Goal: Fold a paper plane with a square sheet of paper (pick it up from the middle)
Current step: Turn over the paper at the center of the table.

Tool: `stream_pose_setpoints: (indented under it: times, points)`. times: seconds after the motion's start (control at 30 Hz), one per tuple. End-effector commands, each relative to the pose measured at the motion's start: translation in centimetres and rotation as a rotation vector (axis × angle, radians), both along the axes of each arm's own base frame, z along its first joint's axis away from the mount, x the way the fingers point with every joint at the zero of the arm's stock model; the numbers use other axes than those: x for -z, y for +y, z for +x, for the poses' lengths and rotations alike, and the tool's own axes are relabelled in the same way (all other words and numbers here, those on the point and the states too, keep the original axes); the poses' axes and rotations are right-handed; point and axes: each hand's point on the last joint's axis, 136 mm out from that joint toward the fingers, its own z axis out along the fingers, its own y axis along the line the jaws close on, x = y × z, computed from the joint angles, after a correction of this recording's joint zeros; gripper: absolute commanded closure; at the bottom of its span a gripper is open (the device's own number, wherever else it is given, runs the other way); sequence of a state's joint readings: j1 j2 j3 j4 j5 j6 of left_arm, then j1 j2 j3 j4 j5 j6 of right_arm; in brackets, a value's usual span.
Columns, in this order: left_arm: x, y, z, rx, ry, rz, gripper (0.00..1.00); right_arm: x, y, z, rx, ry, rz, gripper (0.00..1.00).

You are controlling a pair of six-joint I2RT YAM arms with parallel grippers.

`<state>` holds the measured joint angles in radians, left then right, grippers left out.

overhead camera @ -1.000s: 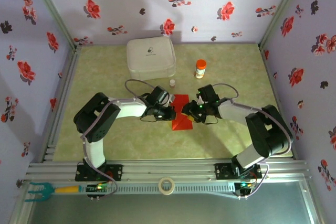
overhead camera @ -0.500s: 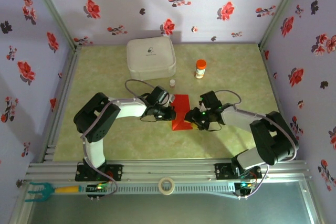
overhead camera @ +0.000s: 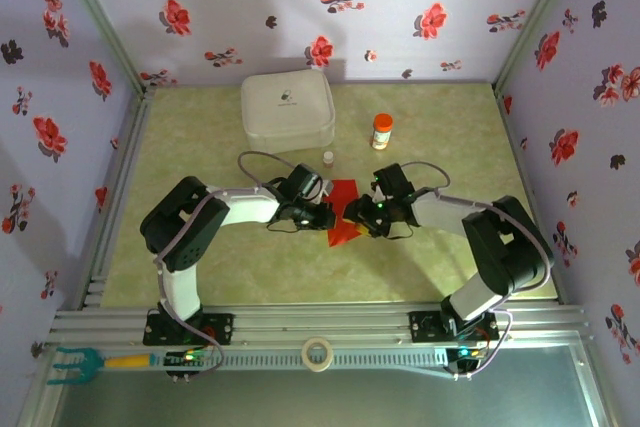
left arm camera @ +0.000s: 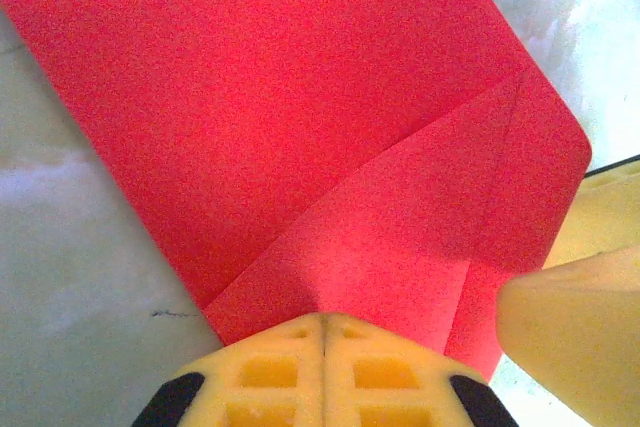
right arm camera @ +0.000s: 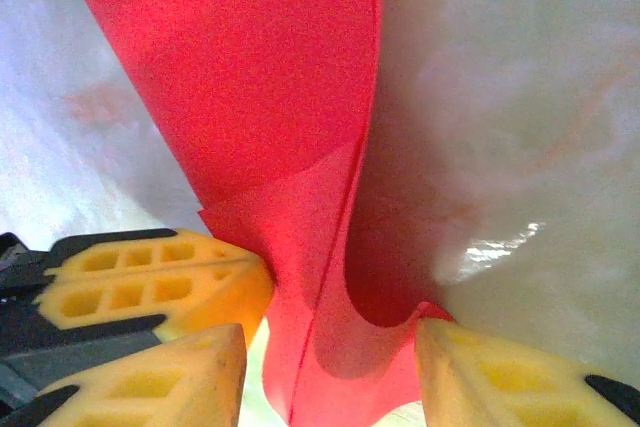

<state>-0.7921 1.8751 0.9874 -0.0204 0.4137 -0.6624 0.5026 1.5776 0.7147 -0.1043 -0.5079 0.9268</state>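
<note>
paper: square sheet of paper at frame centre, 1 diagonal flap creased, 1 edge curled up | left gripper: fingers closed, seemingly pinching its edge | right gripper: fingers part-open astride the curl | progress: early, no dart shape yet, most folds left

Even, soft overhead light, faint shadows. Wrist views blur up close; a white glare patch lies on the pale green marbled bench
</note>
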Motion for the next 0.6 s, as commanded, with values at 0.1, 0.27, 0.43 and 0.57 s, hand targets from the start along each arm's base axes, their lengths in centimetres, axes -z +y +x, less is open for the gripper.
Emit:
stream_pose_setpoints:
  times: [0.1, 0.27, 0.43, 0.57]
  points:
    - [0.9, 0.2, -0.9, 0.024, 0.035, 0.025, 0.95, -1.1, -0.2, 2.5, -0.002, -0.058, 0.045, 0.49]
    - [1.0, 0.2, -0.9, 0.024, 0.037, 0.027, 0.95, -1.3, 0.2, 3.3, -0.019, -0.065, 0.101, 0.51]
    - [0.8, 0.2, -0.8, 0.022, 0.033, 0.022, 0.94, -0.9, -0.1, 4.0, -0.007, -0.074, 0.125, 0.55]
    - [0.6, 0.1, -0.9, 0.029, 0.029, 0.014, 0.94, -0.8, -0.2, 4.3, -0.018, -0.083, 0.14, 0.62]
